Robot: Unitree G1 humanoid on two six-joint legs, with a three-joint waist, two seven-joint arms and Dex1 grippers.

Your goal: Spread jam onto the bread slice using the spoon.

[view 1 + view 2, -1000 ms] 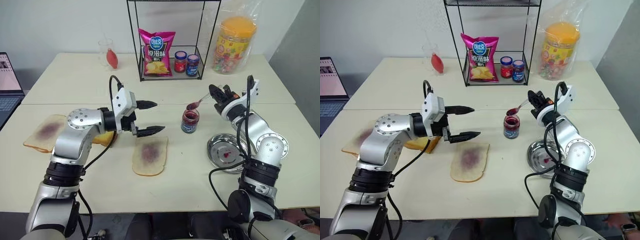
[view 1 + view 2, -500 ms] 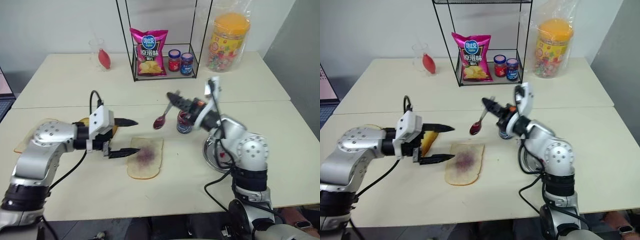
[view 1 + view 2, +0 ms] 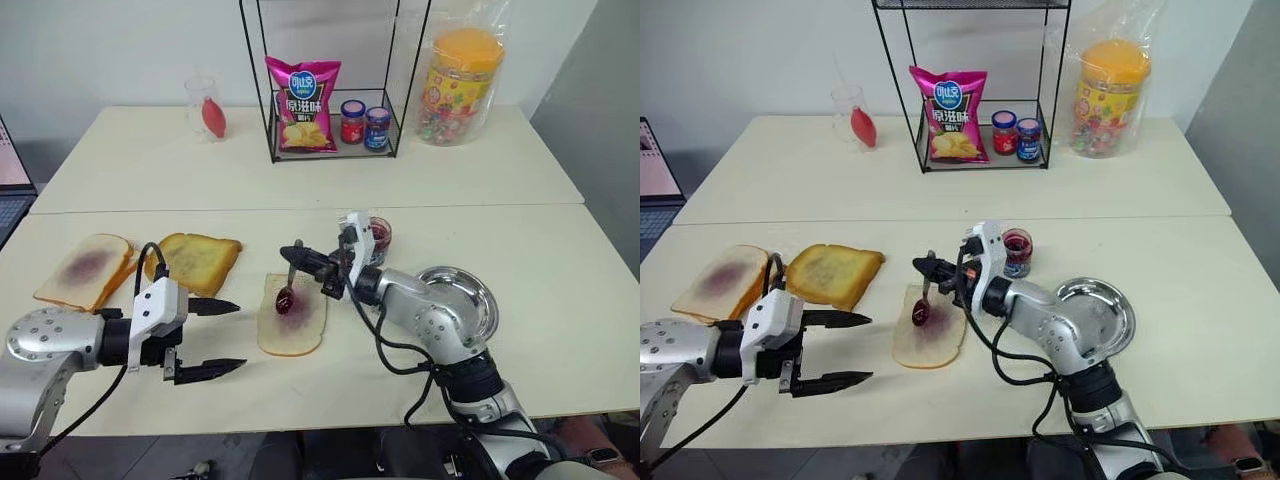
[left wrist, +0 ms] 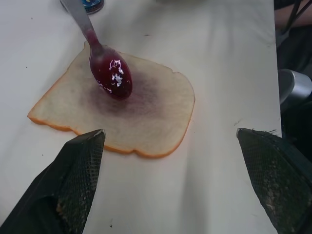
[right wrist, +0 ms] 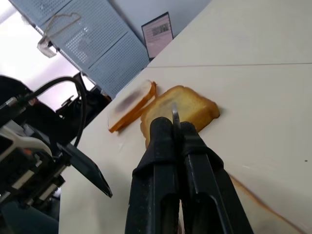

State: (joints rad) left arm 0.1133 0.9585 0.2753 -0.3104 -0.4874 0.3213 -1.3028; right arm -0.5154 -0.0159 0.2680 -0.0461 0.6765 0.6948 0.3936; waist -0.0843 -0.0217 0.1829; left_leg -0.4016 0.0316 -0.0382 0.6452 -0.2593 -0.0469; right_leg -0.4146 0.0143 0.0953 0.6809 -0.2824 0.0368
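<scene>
The right gripper [image 3: 303, 262] is clamped on the handle of the spoon [image 3: 289, 285], whose jam-coated bowl hangs over the smeared centre of the bread slice [image 3: 296, 322]; whether it touches cannot be told. The left gripper [image 3: 218, 338], jaws spread wide and holding nothing, sits at the slice's nine o'clock, near but apart.

To spread well, the bowl's back should, in my judgement, go down flat and sweep outward with light pressure, stopping short of the crust.

The toasted slice [image 3: 196, 261] lies at ten o'clock, the jam jar [image 3: 378, 240] at two o'clock, the metal dish [image 3: 462, 300] at three. Six o'clock is open table [image 3: 330, 385].
</scene>
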